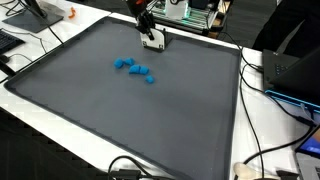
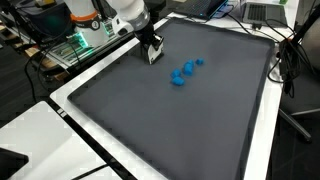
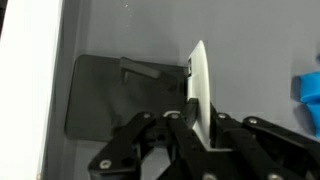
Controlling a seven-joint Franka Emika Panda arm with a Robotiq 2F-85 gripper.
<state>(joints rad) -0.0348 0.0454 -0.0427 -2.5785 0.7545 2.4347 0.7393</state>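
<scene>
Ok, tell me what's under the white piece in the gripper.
A flat black plate shows on the grey mat by the white piece. The piece and the gripper cover the spot right beneath it, so contact cannot be told. Blue blocks lie off to one side.

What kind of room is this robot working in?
Probably a lab or office: cables trail over the white table, a laptop sits beyond the grey mat, and the robot's tool grips a white flat piece.

Grey mat (image 1: 110,115) on white table (image 1: 40,135); blue blocks (image 1: 134,69), maybe five, mid-mat.
</scene>
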